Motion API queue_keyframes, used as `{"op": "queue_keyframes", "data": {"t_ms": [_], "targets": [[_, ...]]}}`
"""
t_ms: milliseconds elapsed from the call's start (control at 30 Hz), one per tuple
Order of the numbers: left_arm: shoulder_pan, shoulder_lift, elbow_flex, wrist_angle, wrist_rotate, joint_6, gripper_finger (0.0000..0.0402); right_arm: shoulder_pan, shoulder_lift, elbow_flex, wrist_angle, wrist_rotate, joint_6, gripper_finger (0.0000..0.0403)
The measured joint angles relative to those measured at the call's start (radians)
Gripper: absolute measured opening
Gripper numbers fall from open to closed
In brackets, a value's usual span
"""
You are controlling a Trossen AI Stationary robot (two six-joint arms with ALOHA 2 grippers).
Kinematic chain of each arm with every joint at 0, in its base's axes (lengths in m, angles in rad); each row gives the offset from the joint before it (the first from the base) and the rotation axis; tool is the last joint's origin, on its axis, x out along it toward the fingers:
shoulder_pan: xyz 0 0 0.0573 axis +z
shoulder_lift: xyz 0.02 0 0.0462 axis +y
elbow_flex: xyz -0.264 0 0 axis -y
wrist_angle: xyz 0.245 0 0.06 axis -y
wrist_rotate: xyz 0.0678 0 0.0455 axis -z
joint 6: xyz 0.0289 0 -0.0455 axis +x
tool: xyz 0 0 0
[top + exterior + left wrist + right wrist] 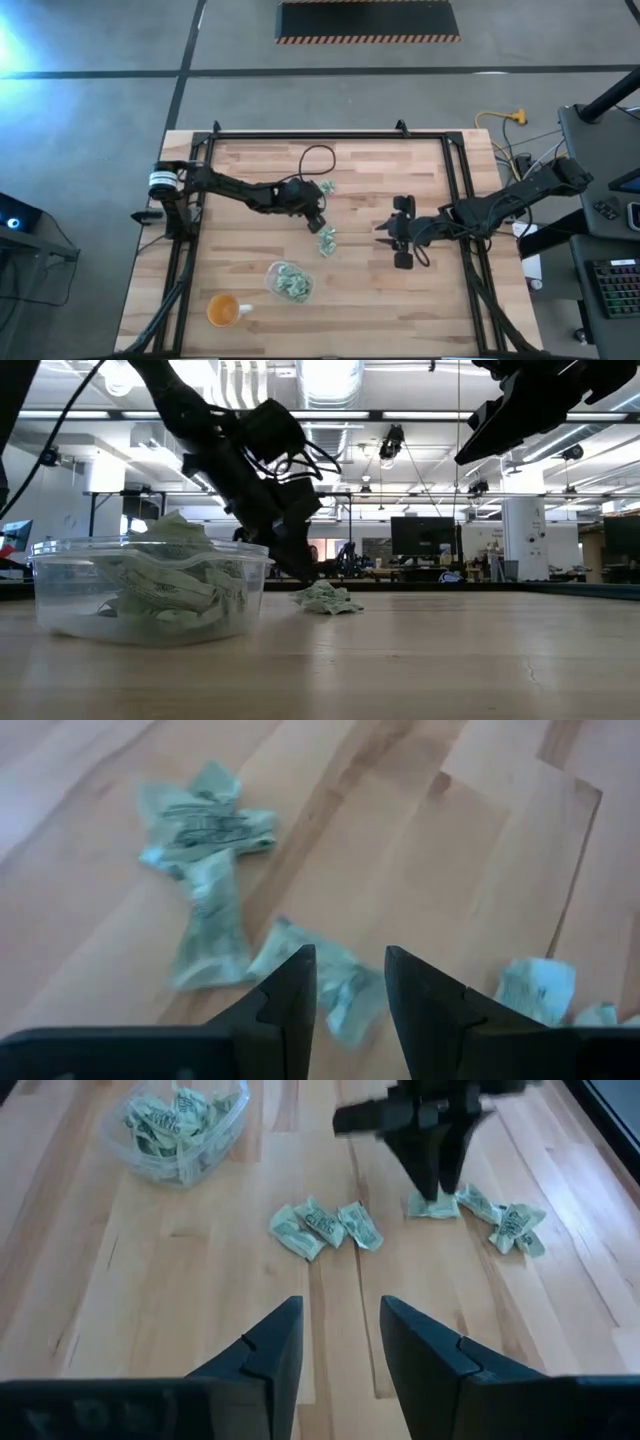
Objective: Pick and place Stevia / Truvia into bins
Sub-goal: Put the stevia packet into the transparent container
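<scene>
Wooden planking makes up the table point(400, 290), framed by a dark rail. From the far left corner the left arm is stretched toward the middle, and the left gripper point(348, 988) is lowered onto a loose packet point(345, 982); its fingers are seen part-open with the packet lying between the tips, and whether the packet is already pinched cannot be told. From the right side the right arm is held raised above bare boards, the right gripper point(340, 1350) part-open and holding nothing. Near the front edge the clear tub point(288, 281) is placed, already well filled with pale green packets, and an orange cup point(224, 310) is set just beside it to the left. Three packets point(324, 1226) are clustered between the tub and the left gripper, and a few more point(505, 1220) are scattered beyond it. The step in hand is judged to be a pick by the left arm. Next, the fingers would need to be closed on one packet alone, then lifted and carried over the tub
</scene>
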Motion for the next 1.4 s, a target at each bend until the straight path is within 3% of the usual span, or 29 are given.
{"op": "queue_keyframes", "data": {"t_ms": [267, 533, 733, 1400], "targets": [[0.000, 0.069, 0.062, -0.033, 0.020, -0.001, 0.0105, 0.000, 0.001, 0.001, 0.002, -0.001, -0.002, 0.0127], [0.000, 0.058, 0.075, -0.102, 0.012, -0.050, 0.0105, 0.000, 0.001, 0.001, 0.003, -0.003, -0.004, 0.0120], [0.000, 0.061, 0.106, -0.217, -0.065, -0.075, 0.0105, 0.000, 0.001, 0.001, 0.006, -0.002, -0.003, 0.0122], [-0.003, 0.047, 0.113, -0.370, -0.049, -0.123, 0.0105, 0.000, 0.001, 0.001, 0.009, -0.002, -0.003, 0.0120]]}}
